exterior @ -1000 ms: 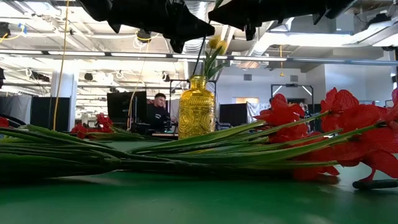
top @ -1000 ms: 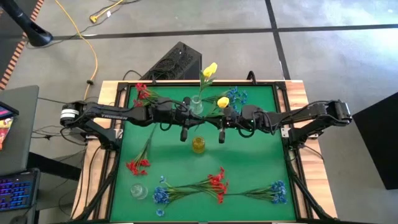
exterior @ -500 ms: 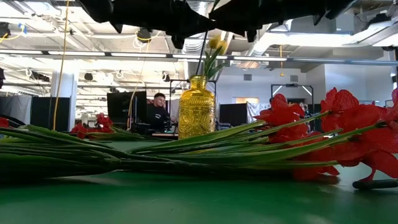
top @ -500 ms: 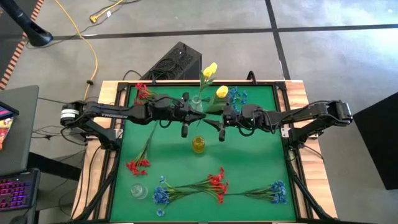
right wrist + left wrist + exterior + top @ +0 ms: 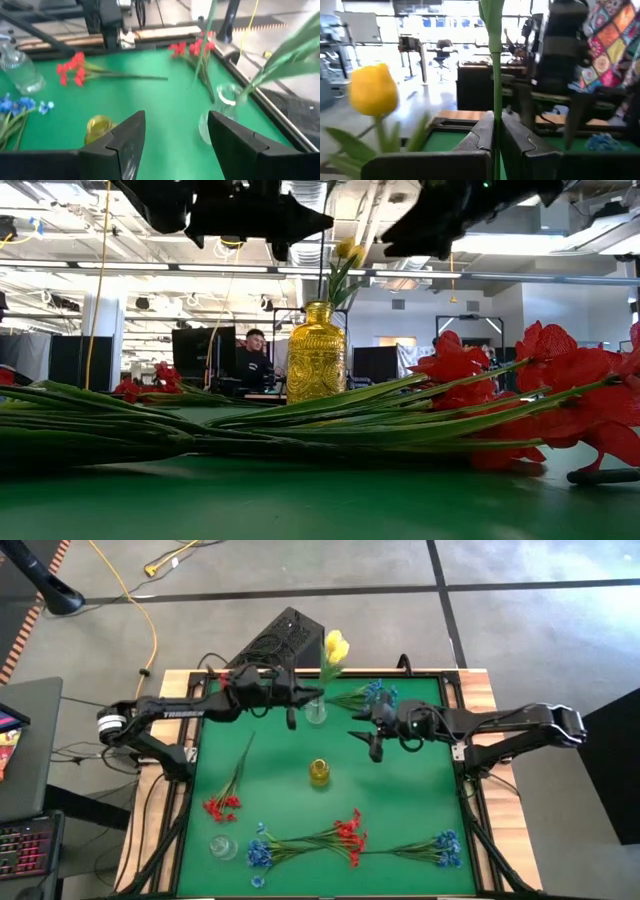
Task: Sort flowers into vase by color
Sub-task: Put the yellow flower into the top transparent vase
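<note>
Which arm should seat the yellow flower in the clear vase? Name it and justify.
Left. Its tool is shut on the yellow flower's stem, right beside the clear vase at the mat's far edge. The right tool is open, empty and farther from that vase.

Open-plan robotics lab | a person (image 5: 255,358) is sitting at dark monitors (image 5: 197,350) behind the green table (image 5: 270,790) | ceiling pipes (image 5: 470,277) and strip lights are running overhead | a yellow cable (image 5: 140,615) is trailing across the grey concrete floor (image 5: 520,630)
</note>
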